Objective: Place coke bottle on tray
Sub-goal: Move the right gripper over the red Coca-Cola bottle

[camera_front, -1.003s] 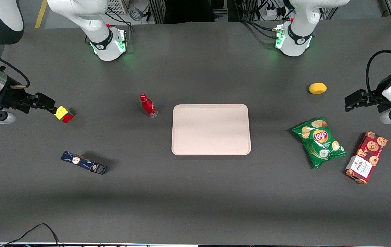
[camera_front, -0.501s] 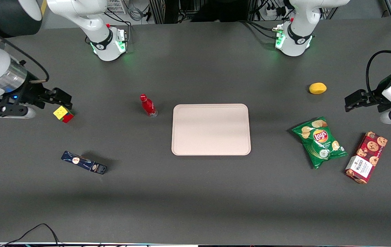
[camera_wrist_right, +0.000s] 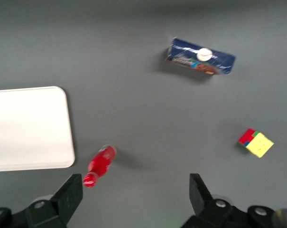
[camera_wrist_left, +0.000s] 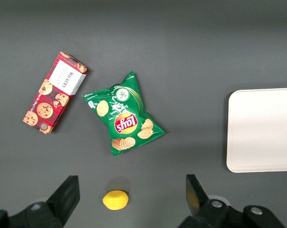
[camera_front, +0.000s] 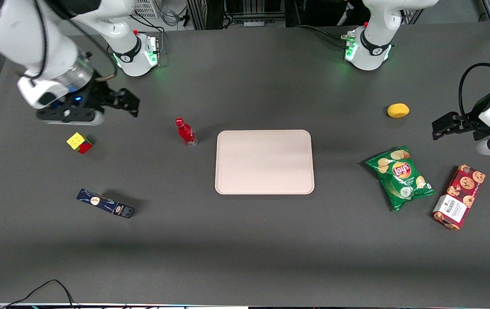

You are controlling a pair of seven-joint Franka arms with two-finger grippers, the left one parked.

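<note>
Beside tray (camera_front: 264, 162), coke bottle (camera_front: 186, 132), apparently upright, gripper (camera_front: 129, 104) spread.

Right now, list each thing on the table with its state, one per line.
coke bottle: upright on the table, capped, beside the tray, not gripped.
tray: flat, nothing on it.
gripper: open, holding nothing, above the table, short of the bottle.
Rubik's cube: resting, colours mixed.
dark blue box: lying on its side.
Lay's chip bag: lying flat, sealed.
cookie box: lying flat, closed.
lemon: whole.
</note>
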